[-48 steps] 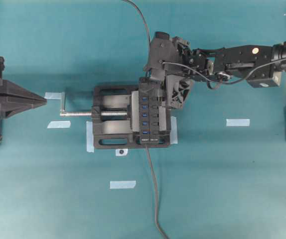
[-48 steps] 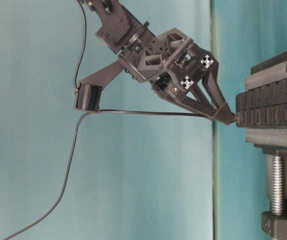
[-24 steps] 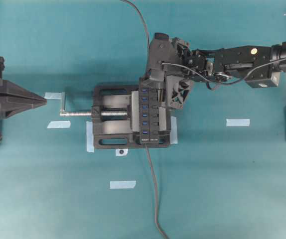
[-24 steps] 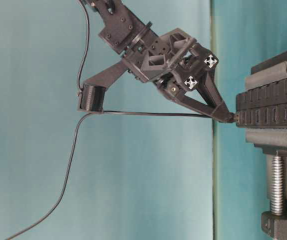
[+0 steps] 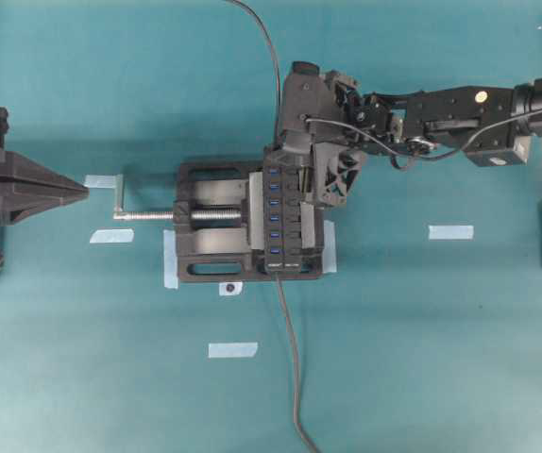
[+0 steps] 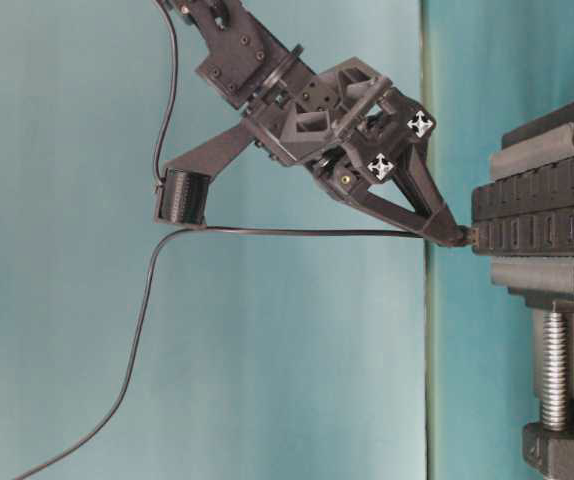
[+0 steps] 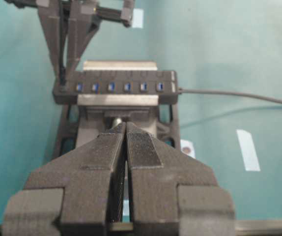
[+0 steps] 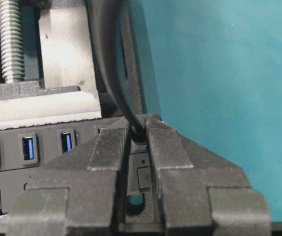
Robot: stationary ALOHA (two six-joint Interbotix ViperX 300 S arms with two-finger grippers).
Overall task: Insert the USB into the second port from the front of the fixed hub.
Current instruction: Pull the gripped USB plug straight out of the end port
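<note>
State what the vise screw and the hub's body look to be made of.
Vise screw: bare metal, by its silvery shine and cut threads. Fixed hub: likely matte black plastic, moulded, with blue port inserts; the material under the finish cannot be told.

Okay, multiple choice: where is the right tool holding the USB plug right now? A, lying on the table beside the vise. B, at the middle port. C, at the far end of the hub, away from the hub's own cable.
C: the right tool pinches the USB at the end of the fixed hub opposite the hub's own cable.

Right tool (image 6: pixel 454 232) clamped; left tool (image 7: pixel 125 129) closed, level.
</note>
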